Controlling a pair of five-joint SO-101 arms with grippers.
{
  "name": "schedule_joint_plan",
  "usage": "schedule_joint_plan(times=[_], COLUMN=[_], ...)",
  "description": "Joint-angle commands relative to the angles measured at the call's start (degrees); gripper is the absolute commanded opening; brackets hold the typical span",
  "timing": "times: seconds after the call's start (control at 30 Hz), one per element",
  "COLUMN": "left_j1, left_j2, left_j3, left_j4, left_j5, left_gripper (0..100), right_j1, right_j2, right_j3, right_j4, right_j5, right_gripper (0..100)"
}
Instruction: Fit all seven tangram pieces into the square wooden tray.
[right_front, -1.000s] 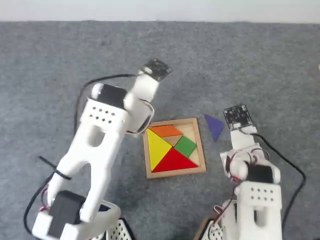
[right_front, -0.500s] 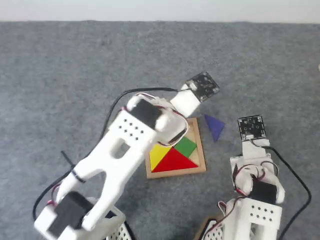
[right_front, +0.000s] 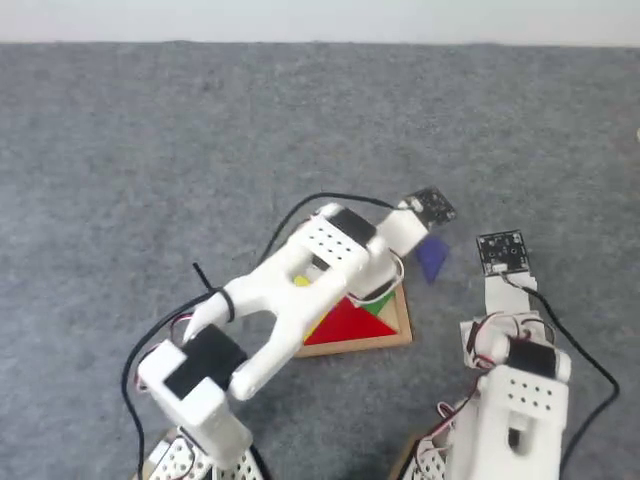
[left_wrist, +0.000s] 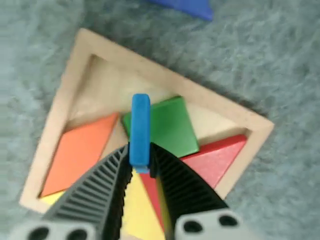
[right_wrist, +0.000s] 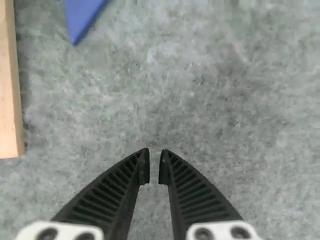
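Four pieces lie flat in the square wooden tray (left_wrist: 175, 85): orange parallelogram (left_wrist: 80, 150), yellow triangle (left_wrist: 137, 205), red triangle (left_wrist: 215, 157) and green square (left_wrist: 165, 127). Bare wood remains on the side facing a loose blue triangle (right_front: 432, 258), which rests on the grey counter (right_front: 150, 150) just beside the tray. The left tool (left_wrist: 140, 155) is clenched on a blue piece (left_wrist: 141, 125), held on edge above the green square, apparently to clear the seated pieces on its way to the bare pocket, where it must be laid flat. The right tool (right_wrist: 154, 167), pinched almost together on nothing, hovers over the counter near the loose triangle, seemingly parked clear of the tray.
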Motion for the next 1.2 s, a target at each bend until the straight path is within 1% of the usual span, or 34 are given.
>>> schedule_joint_plan(times=[0.0,0.13,0.27,0.37,0.47,0.53,0.67,0.77,0.93,1.0,1.17], left_j1=[2.73,5.54,5.89,5.89,5.45,5.45,5.45,3.87,-0.09,-1.32,-1.58], left_j2=[0.26,0.53,0.70,0.70,0.18,0.18,0.18,0.26,0.70,0.70,0.18], left_j3=[-0.40,-0.48,-0.48,-0.48,-0.66,-0.66,-1.36,-2.95,-3.82,-4.00,-4.09], left_j4=[-0.70,-0.70,-0.70,0.53,1.41,1.32,1.23,1.32,1.14,0.88,1.14], left_j5=[2.55,2.73,4.75,5.71,10.55,11.43,11.87,14.24,14.15,12.48,11.52], left_gripper=[1,1,2,6,12,14,15,15,15,15,15], right_j1=[0.48,0.48,0.48,0.48,0.48,0.48,0.48,0.48,0.48,0.48,0.48], right_j2=[5.14,7.60,7.87,7.96,7.96,8.04,8.13,8.13,8.13,8.13,8.13], right_j3=[-4.22,-4.84,-4.84,-4.84,-4.84,-4.84,-4.84,-4.84,-4.84,-4.84,-4.84], right_j4=[-2.33,-3.12,-3.38,-3.47,-3.47,-3.47,-3.47,-3.47,-3.47,-3.47,-3.47], right_j5=[0.70,0.70,0.62,0.62,0.53,0.53,0.53,0.53,0.53,0.53,0.53], right_gripper=[5.3,5.3,5.3,5.3,5.3,5.3,5.3,5.3,5.3,5.3,5.3])
